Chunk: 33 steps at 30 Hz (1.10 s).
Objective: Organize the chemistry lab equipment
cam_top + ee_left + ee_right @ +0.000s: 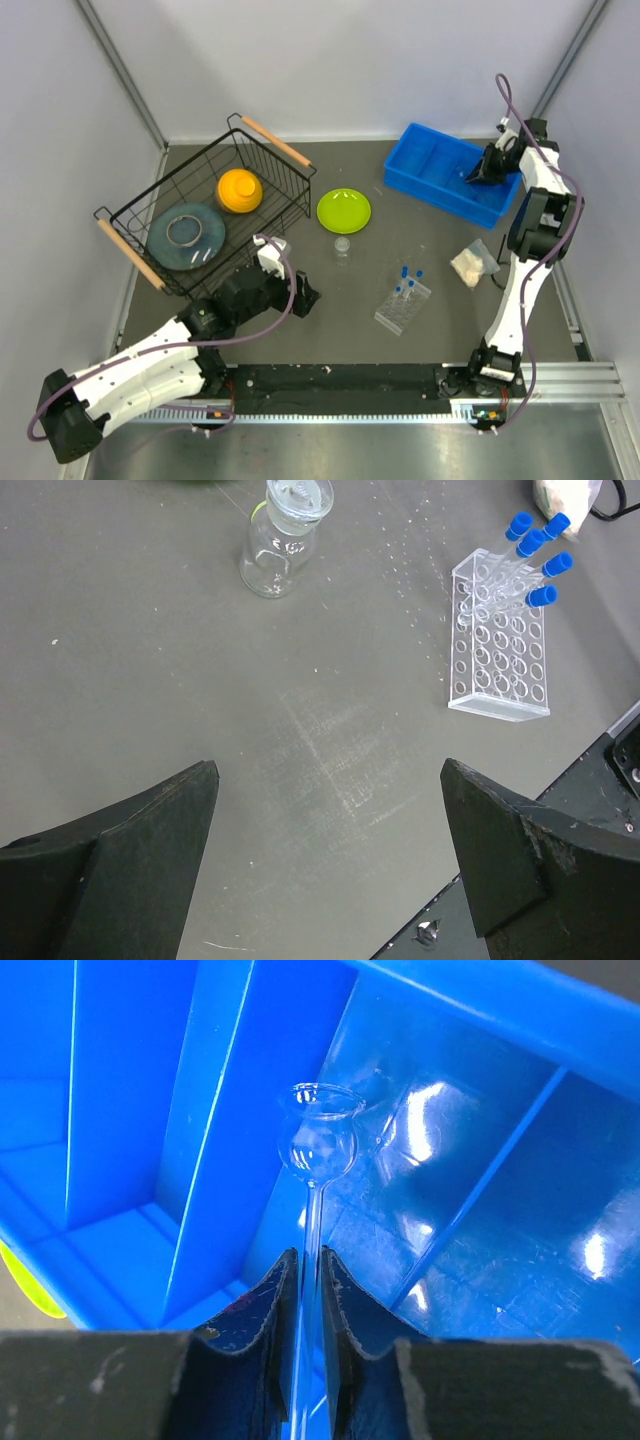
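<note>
My right gripper (310,1253) is shut on the thin stem of a clear glass funnel tube (320,1145), whose bulb lies low inside the blue bin (230,1110). From above, the right gripper (480,170) hangs inside the blue bin (440,185) at the back right. The clear grid rack (403,305) lies mid-table with blue-capped tubes (410,278) in its far end. In the left wrist view the rack (497,650), the tubes (535,550) and the clear glass bottle lie ahead. My left gripper (328,767) is open over bare mat. A white-filled packet (472,263) lies right of the rack.
A black wire basket (283,205) at the back left holds an orange dome (240,190) and a grey-blue dish (187,235). A lime-green plate (343,210) sits beside it, with the glass bottle (342,247) just in front. My left gripper (305,298) is near the basket's front corner.
</note>
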Each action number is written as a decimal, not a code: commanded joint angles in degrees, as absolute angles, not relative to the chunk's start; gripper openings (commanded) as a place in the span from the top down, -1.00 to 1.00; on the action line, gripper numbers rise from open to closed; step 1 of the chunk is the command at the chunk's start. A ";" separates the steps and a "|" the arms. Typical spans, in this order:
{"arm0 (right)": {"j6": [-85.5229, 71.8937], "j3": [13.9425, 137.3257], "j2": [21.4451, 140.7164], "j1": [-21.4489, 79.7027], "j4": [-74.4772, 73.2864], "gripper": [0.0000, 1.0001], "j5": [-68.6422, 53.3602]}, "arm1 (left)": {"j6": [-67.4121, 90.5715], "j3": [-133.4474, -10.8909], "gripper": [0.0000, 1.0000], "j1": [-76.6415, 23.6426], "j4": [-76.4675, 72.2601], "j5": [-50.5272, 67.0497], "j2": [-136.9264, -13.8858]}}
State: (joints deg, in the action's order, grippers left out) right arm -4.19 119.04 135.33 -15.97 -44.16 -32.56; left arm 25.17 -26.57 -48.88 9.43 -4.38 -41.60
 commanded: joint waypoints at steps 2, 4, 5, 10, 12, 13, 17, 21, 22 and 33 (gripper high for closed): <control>-4.04 122.87 136.05 -16.52 -43.51 0.67 -31.46 | 25.14 -29.18 -0.97 -48.87 8.09 -4.75 -42.01; -4.04 122.87 136.40 -16.52 -43.51 0.65 -31.64 | 25.14 -29.35 -0.97 -48.87 8.09 -4.75 -42.10; -4.04 122.87 136.41 -16.52 -43.59 0.63 -31.73 | 25.14 -29.44 -0.97 -48.95 8.09 -4.75 -42.19; -3.43 122.17 133.96 -16.52 -43.68 0.51 -33.13 | 25.14 -29.88 -0.97 -48.87 8.35 -4.57 -42.01; -2.64 121.56 131.85 -16.52 -43.51 0.47 -33.31 | 25.05 -30.06 -0.97 -48.87 8.44 -4.57 -41.75; -2.03 120.86 130.70 -16.61 -43.51 0.46 -33.40 | 25.14 -30.15 -0.97 -48.87 8.52 -4.74 -41.31; 1.39 117.69 122.02 -16.61 -43.07 0.45 -33.22 | 25.49 -30.50 -0.98 -48.87 8.70 -5.80 -40.26; 5.78 112.42 112.52 -16.52 -42.37 0.44 -35.23 | 26.10 -31.46 -0.98 -48.87 9.23 -7.03 -39.99; 6.76 109.89 110.59 -16.52 -42.45 0.43 -35.85 | 26.54 -31.73 -0.98 -48.87 9.75 -7.21 -40.34; 19.68 77.74 76.40 -16.52 -38.95 0.14 -53.94 | 30.06 -37.26 -0.98 -48.60 11.86 -4.92 -46.66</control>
